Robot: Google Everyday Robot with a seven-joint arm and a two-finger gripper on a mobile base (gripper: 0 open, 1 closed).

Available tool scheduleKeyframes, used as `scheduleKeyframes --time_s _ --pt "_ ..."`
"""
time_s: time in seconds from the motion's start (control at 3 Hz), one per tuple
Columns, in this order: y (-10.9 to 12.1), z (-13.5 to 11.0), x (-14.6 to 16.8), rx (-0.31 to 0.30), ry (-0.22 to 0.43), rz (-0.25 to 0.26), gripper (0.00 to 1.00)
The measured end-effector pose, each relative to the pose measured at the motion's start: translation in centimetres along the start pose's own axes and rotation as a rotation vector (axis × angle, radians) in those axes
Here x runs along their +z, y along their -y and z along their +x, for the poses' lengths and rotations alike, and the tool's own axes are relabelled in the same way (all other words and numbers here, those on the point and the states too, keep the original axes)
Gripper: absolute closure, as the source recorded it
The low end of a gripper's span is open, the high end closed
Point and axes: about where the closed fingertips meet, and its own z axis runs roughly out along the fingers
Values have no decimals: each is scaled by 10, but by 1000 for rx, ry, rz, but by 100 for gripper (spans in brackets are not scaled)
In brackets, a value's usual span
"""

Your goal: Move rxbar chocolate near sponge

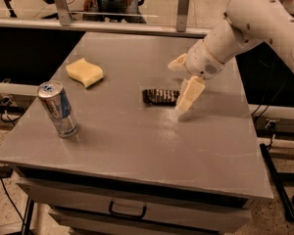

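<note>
The rxbar chocolate [159,96], a dark flat bar, lies near the middle of the grey table [137,146]. The sponge [84,72], pale yellow with wavy edges, lies at the far left of the table, well apart from the bar. My gripper [182,80] is just right of the bar, low over the table, and open. One cream finger [188,94] points down at the bar's right end. The other finger [178,62] is behind it. The gripper holds nothing.
A silver-blue drink can [58,108] stands upright near the table's front left edge. A drawer with a handle [127,211] is under the tabletop. A rail [112,26] runs behind the table, and a person sits beyond it.
</note>
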Motion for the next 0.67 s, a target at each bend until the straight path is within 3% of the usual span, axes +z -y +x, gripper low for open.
scheduleKeyframes --time_s 0.67 --pt "0 -1 6 -2 2 -8 67"
